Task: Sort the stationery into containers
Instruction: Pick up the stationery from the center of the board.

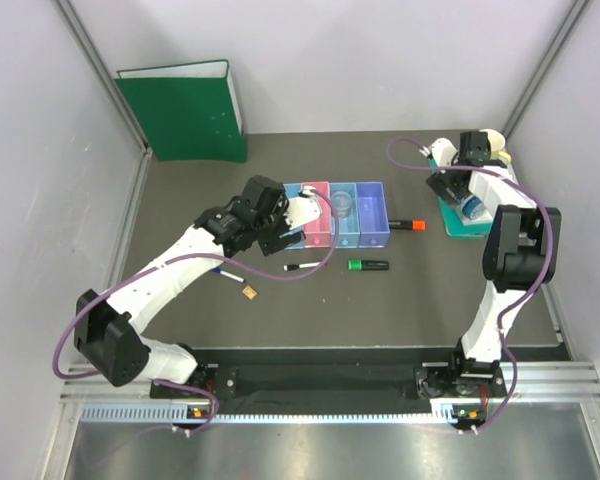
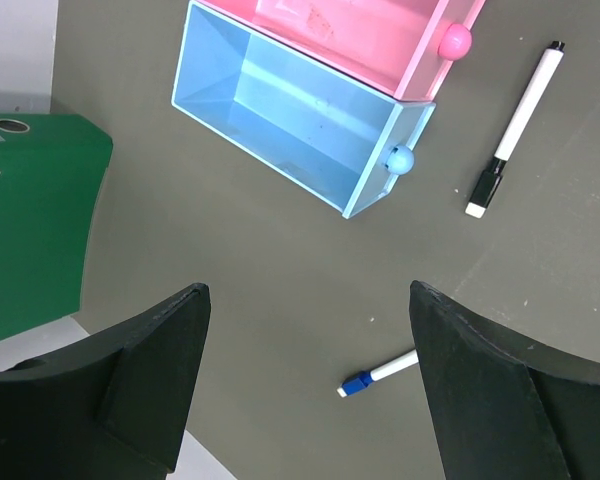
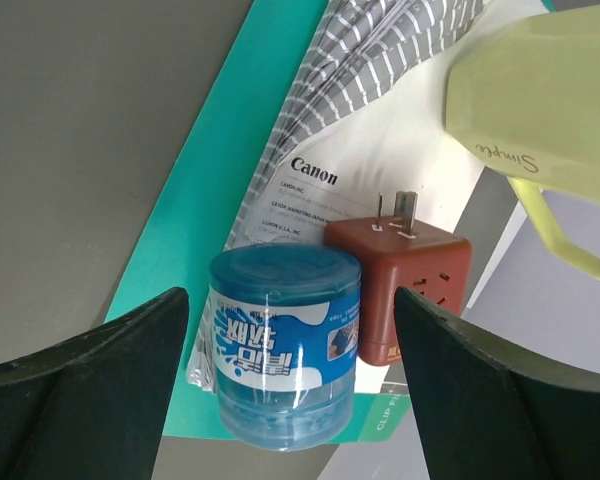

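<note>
In the bins (image 1: 373,212), apparently just one clear jar (image 1: 342,205); looks barely started. Leaves loose on the worktop (image 1: 180,210) black-capped pen (image 1: 302,267), blue-capped pen (image 1: 230,272), green highlighter (image 1: 368,265), orange highlighter (image 1: 405,224), tan square (image 1: 250,293). Holds left hand (image 2: 308,300) spread, empty, near the bins; right hand (image 3: 285,300) spread astride blue jar (image 3: 285,345) on teal tray (image 3: 195,240).

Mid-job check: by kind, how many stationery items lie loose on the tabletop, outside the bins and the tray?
Pens: 2 (black-capped pen, blue-capped pen)
Highlighters: 2 (orange-capped highlighter, green-capped highlighter)
Tan square: 1
Total: 5
</note>
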`<state>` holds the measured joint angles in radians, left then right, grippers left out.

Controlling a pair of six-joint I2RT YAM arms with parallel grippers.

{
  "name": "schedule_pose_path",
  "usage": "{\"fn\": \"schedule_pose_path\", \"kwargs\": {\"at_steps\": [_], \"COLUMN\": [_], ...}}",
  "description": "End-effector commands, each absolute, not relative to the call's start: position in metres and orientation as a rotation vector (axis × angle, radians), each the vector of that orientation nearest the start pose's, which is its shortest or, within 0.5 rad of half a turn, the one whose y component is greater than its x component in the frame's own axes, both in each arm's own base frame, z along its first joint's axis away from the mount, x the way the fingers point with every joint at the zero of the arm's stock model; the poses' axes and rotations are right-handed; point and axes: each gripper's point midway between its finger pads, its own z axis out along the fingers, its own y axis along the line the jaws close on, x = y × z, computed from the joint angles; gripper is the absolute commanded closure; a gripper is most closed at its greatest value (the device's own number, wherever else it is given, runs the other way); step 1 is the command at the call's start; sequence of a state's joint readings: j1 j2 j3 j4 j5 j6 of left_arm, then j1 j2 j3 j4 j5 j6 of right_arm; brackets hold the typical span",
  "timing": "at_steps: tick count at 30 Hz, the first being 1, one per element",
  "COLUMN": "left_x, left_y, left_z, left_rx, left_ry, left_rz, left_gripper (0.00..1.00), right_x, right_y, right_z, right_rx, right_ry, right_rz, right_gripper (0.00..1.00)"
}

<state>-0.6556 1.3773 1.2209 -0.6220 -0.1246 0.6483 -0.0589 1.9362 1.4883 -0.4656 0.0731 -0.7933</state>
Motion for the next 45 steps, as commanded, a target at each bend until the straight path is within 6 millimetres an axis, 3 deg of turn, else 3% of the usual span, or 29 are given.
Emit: {"fn": "schedule_pose_path", "kwargs": {"at_steps": [1,20,28,37,40,41,44,45], "left_x": [0.326,0.33,0.333,0.335,0.335,0.334,0.334,0.334], "left_y": [-0.192,-0.194,-0.195,-0.195,-0.195,-0.196,-0.196,-0.195], "left_z": [0.201,0.196,0.197,0.199,0.199,0.198,0.2,0.2], "left_rx": [1.347,1.36,1.362,1.367,1.363,1.366,1.365,1.366], "left_ry": [1.902,1.912,1.906,1.901,1.902,1.903,1.901,1.902], "left_rz": [0.14,0.149,0.152,0.161,0.16,0.159,0.154,0.154], "left_gripper": [0.14,0.14,0.14,0.14,0.14,0.14,0.14,0.14], "right_x": [0.501,0.487,0.474,0.466,0.463,0.463,0.461,0.461], "right_y": [-0.065,-0.075,-0.074,-0.076,-0.076,-0.076,-0.076,-0.075], "right_z": [0.103,0.064,0.051,0.043,0.041,0.041,0.045,0.051], "right_rx": [-0.904,-0.93,-0.941,-0.96,-0.967,-0.967,-0.96,-0.958], "right_ry": [2.338,2.42,2.454,2.484,2.494,2.496,2.498,2.488], "right_rz": [-0.435,-0.431,-0.412,-0.412,-0.406,-0.406,-0.404,-0.406], "right_gripper": [0.18,0.22,0.35,0.36,0.51,0.65,0.83,0.85]}}
